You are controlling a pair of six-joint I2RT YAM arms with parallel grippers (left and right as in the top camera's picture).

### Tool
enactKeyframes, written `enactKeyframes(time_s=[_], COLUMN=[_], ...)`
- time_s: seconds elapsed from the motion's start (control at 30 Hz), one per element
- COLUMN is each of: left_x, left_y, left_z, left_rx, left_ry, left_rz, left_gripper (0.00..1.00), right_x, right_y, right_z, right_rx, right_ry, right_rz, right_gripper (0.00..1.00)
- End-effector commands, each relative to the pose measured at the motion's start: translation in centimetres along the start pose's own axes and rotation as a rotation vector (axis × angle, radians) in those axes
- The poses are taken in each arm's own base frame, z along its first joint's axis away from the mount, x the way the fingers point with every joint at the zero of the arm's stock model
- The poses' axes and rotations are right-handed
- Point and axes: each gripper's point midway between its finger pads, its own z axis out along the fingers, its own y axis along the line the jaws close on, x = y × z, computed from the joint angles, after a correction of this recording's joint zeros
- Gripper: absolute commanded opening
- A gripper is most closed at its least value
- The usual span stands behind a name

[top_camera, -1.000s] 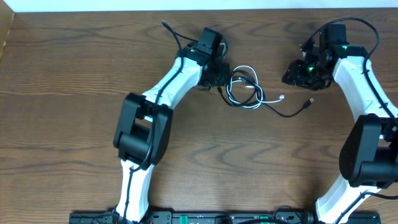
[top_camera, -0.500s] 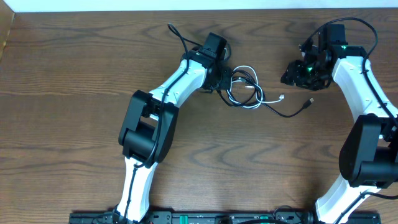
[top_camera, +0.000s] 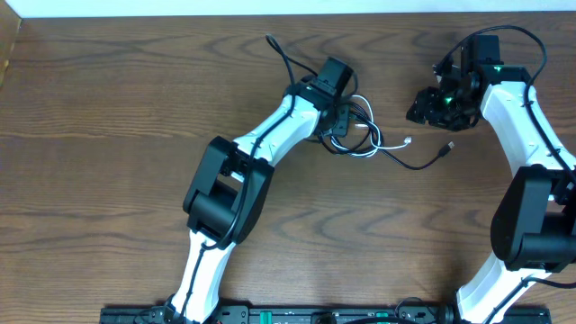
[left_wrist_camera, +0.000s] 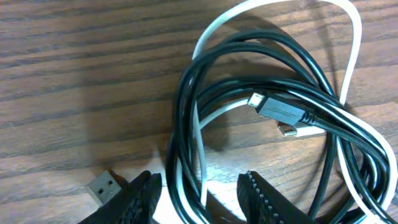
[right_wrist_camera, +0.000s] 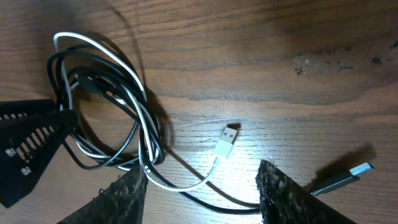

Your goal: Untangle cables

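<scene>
The black cord (left_wrist_camera: pixel 180 143) and the white cord (left_wrist_camera: pixel 357 43) lie wound into one loose coil (top_camera: pixel 358 128) flat on the tabletop (top_camera: pixel 108 108), toward its far edge and between the two arms. Expect both to be light, limp and smooth-skinned. A tug on one strand will likely drag the whole coil instead of freeing it, so pin one cord while you draw out the other. The stiffer plug bodies look like the best places to take hold. Two tails run out from the coil's right side, ending in a white plug (right_wrist_camera: pixel 227 142) and, further out, a black plug (right_wrist_camera: pixel 348 174). Two more plug ends lie inside the coil, where strands cross over them.

Your left tool (left_wrist_camera: pixel 200 202) is spread, straddling a black and a white strand at the coil's left edge without pinching them. Closing there would catch both cords together. A loose black plug (left_wrist_camera: pixel 102 186) lies just beside its left finger.

Your right tool (right_wrist_camera: pixel 205 199) is also spread and holds nothing, near the tails to the right of the coil.

The left wrist hides the coil's left part from above. The left arm's thick cable (top_camera: pixel 281 56) arcs beyond the coil, well apart.
</scene>
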Motion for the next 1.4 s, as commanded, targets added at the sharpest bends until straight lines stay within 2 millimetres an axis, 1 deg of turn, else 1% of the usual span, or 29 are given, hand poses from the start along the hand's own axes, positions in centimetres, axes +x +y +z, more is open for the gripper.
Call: enactKeyframes(time_s=[0.0, 0.1, 0.33, 0.47, 0.53, 0.57, 0.6, 0.67, 0.73, 0.8, 0.87, 0.93, 1.0, 1.1, 1.17, 1.27, 1.37], left_x=[0.6, 0.8, 2.1, 2.5, 2.7, 2.8, 2.9, 2.9, 2.4, 1.0, -0.8, -2.7, -4.4, -5.7, -6.0, -6.0, -5.9], left_y=[1.3, 1.4, 2.0, 2.1, 2.0, 1.9, 1.8, 1.8, 1.8, 1.5, 1.1, 0.3, -0.4, -1.7, -3.0, -4.4, -4.9], left_z=[0.7, 0.8, 1.5, 1.6, 1.6, 1.6, 1.6, 1.6, 0.9, -0.7, -3.3, -6.6, -10.8, -16.2, -19.1, -22.0, -22.8], left_rx=[-0.055, -0.058, -0.068, -0.072, -0.063, -0.057, -0.054, -0.051, -0.047, -0.033, -0.011, 0.016, 0.040, 0.088, 0.152, 0.229, 0.255], left_ry=[0.008, 0.014, 0.043, 0.055, 0.061, 0.068, 0.071, 0.073, 0.057, 0.016, -0.047, -0.124, -0.214, -0.317, -0.362, -0.404, -0.415], left_rz=[0.010, 0.010, 0.007, 0.006, 0.006, 0.006, 0.005, 0.005, 0.007, 0.032, 0.060, 0.097, 0.127, 0.143, 0.158, 0.189, 0.196], left_gripper=[0.45, 0.45, 0.45, 0.44, 0.30, 0.18, 0.09, 0.08, 0.07, 0.07, 0.07, 0.07, 0.07, 0.07, 0.07, 0.07, 0.07], right_x=[0.2, 0.2, 0.2, 0.3, 0.3, 0.3, 0.3, 0.3, 0.4, 0.5, 0.5, 0.4, 0.4, 0.0, -0.5, -1.0, -1.1], right_y=[0.4, 0.4, 0.4, 0.4, 0.4, 0.4, 0.4, 0.4, 0.4, 0.5, 1.2, 2.5, 4.1, 6.3, 7.8, 9.6, 11.3], right_z=[-0.4, -0.4, -0.4, -0.4, -0.4, -0.4, -0.4, -0.4, -0.4, -0.4, -0.4, -0.6, -1.2, -3.0, -4.9, -7.9, -10.8], right_rx=[0.002, 0.002, 0.002, 0.002, 0.003, 0.003, 0.003, 0.002, 0.003, -0.004, -0.045, -0.117, -0.205, -0.303, -0.361, -0.420, -0.469], right_ry=[-0.007, -0.007, -0.005, -0.002, -0.001, -0.001, -0.001, -0.001, 0.003, 0.005, 0.006, 0.001, -0.014, -0.065, -0.121, -0.203, -0.273], right_rz=[-0.027, -0.027, -0.033, -0.033, -0.032, -0.033, -0.033, -0.033, -0.031, -0.038, -0.077, -0.131, -0.199, -0.269, -0.312, -0.365, -0.414], right_gripper=[0.53, 0.54, 0.54, 0.54, 0.54, 0.54, 0.54, 0.54, 0.54, 0.54, 0.54, 0.52, 0.50, 0.51, 0.52, 0.56, 0.59])
